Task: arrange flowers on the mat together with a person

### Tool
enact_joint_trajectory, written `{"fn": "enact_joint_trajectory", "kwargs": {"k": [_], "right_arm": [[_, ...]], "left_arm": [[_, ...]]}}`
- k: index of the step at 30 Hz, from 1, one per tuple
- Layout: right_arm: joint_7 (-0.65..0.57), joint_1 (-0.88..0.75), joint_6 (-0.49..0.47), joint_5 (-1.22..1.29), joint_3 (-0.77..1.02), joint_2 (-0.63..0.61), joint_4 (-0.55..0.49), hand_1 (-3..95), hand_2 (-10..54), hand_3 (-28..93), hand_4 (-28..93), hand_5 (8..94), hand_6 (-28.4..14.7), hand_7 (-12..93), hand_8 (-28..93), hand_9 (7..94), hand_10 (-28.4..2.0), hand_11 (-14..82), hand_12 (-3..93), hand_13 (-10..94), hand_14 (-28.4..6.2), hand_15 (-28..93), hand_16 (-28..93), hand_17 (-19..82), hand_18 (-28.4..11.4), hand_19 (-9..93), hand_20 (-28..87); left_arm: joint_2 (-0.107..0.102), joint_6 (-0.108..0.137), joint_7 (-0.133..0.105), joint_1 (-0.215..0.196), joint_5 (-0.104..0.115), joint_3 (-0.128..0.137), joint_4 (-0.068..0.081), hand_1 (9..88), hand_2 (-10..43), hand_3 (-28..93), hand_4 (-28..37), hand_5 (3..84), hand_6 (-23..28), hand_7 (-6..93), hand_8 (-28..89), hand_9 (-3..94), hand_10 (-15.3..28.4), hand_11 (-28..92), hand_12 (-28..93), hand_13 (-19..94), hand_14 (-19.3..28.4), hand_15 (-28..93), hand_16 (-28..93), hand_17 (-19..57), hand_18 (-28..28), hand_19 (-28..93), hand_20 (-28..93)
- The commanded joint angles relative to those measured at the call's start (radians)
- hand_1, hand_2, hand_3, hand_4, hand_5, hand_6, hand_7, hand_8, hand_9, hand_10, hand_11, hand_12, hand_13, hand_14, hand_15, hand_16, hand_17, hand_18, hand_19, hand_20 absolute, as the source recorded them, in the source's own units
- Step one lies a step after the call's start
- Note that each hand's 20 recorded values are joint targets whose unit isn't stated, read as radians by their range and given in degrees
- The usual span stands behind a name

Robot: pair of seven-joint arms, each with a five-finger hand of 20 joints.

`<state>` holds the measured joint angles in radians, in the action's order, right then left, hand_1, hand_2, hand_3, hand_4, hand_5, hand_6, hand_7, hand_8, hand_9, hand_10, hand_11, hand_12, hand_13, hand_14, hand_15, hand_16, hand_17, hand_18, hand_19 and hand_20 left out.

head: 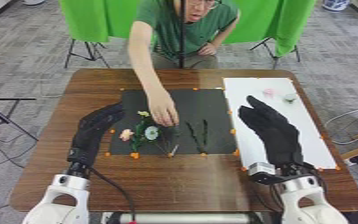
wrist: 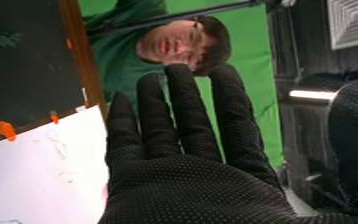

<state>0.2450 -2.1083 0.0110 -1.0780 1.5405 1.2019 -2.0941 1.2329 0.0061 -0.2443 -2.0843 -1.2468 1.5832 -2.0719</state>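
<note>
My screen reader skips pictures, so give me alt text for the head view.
A person's hand is over a dark mat with flowers and green stems on a wooden table. The robot's left hand is at the mat's left edge; its right hand is over a white sheet with two small blooms near its far end.

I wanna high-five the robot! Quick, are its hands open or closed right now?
Left hand: open, holding nothing.
Right hand: open, fingers straight, holding nothing.
</note>
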Motion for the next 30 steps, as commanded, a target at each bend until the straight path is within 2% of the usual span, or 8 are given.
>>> {"fn": "enact_joint_trajectory", "kwargs": {"k": [1, 8, 14, 19, 23, 24, 25, 30], "right_arm": [[-0.008, -0.011, -0.006, -0.026, 0.004, 0.018, -0.009, 9.8, 4.1, 77, -17, 44.3, -3.2, 9, -8, 45.6, -15.6, 5.4, 12.7, 31, -13.6, 9, 15, 14, -11.8, 6, 25], [-0.01, -0.014, -0.002, -0.018, 0.005, 0.015, -0.008, 10.2, 4.0, 77, -17, 45.7, -3.4, 10, -8, 46.7, -15.6, 5.7, 13.3, 31, -13.3, 9, 15, 14, -11.7, 6, 25], [-0.014, -0.014, 0.003, -0.018, 0.013, 0.005, -0.01, 10.5, 3.8, 77, -17, 46.7, -3.4, 10, -8, 47.7, -15.6, 6.1, 13.8, 32, -12.5, 9, 15, 14, -11.7, 6, 26], [0.038, 0.074, 0.051, -0.104, 0.045, -0.134, 0.023, 11.2, 3.5, 77, -17, 46.9, -3.3, 10, -8, 48.1, -15.6, 6.0, 14.1, 32, -11.2, 9, 13, 15, -11.8, 6, 26], [0.028, 0.212, 0.314, -0.176, 0.01, -0.309, 0.052, 14.4, 2.2, 75, -17, 47.2, -3.3, 11, -8, 47.4, -15.7, 5.9, 14.4, 34, -11.6, 11, 13, 17, -12.4, 7, 27], [0.002, 0.254, 0.386, -0.231, -0.002, -0.33, 0.067, 16.4, 1.5, 75, -17, 47.5, -3.2, 11, -9, 47.5, -15.7, 5.9, 14.7, 36, -11.8, 11, 12, 18, -12.6, 9, 28], [-0.057, 0.297, 0.385, -0.355, 0.022, -0.286, 0.086, 18.5, 0.3, 75, -17, 47.9, -3.1, 12, -9, 48.0, -15.6, 6.1, 15.0, 37, -12.0, 12, 12, 19, -12.7, 12, 29], [-0.323, 0.47, 0.419, -0.788, -0.021, -0.371, 0.202, 21.7, -7.6, 76, -17, 46.9, -4.2, 13, -9, 47.3, -17.0, 5.9, 16.3, 44, -13.2, 14, 13, 23, -14.2, 23, 32]], "left_arm": [[0.006, 0.006, 0.008, -0.009, 0.006, 0.005, 0.004, 28.7, -1.6, 62, -17.0, 47.8, 3.8, 11.9, -5, 45.2, 12.5, 16, 16, 37, 15.8, 11, 5, 7.0, 10.2, 4, 19], [0.004, 0.014, 0.007, -0.006, 0.007, 0.005, 0.006, 28.6, -1.6, 62, -17.1, 47.9, 4.0, 11.9, -5, 45.4, 12.5, 16, 16, 37, 15.8, 11, 5, 6.9, 10.2, 4, 19], [0.009, -0.017, 0.021, -0.011, -0.002, 0.02, 0.006, 28.7, -1.4, 62, -17.2, 47.9, 4.0, 12.0, -5, 45.3, 12.5, 16, 16, 37, 15.8, 11, 5, 6.8, 10.3, 4, 19], [0.008, -0.013, 0.01, -0.009, 0.01, 0.017, 0.01, 28.5, -1.4, 63, -17.1, 47.8, 4.1, 12.0, -5, 45.2, 12.5, 16, 16, 37, 15.7, 11, 5, 6.8, 10.4, 4, 19], [0.004, -0.007, 0.012, -0.018, 0.014, 0.021, 0.007, 28.4, -1.5, 63, -16.9, 47.7, 4.0, 11.9, -5, 45.1, 12.5, 16, 16, 37, 15.7, 11, 5, 6.8, 10.4, 4, 19], [0.002, -0.003, 0.012, -0.02, 0.016, 0.02, 0.007, 28.4, -1.6, 63, -16.9, 47.7, 4.0, 11.8, -5, 45.1, 12.5, 16, 16, 37, 15.7, 11, 5, 6.8, 10.5, 4, 19], [0.001, 0.0, 0.011, -0.02, 0.017, 0.02, 0.008, 28.3, -1.7, 63, -16.8, 47.7, 4.0, 11.8, -5, 45.1, 12.5, 16, 16, 37, 15.7, 11, 5, 6.7, 10.5, 4, 19], [-0.007, 0.0, 0.011, -0.017, 0.022, 0.015, 0.009, 28.3, -1.8, 63, -16.8, 47.7, 4.1, 11.8, -5, 45.1, 12.5, 16, 16, 36, 15.7, 11, 5, 6.7, 10.4, 4, 19]]}}
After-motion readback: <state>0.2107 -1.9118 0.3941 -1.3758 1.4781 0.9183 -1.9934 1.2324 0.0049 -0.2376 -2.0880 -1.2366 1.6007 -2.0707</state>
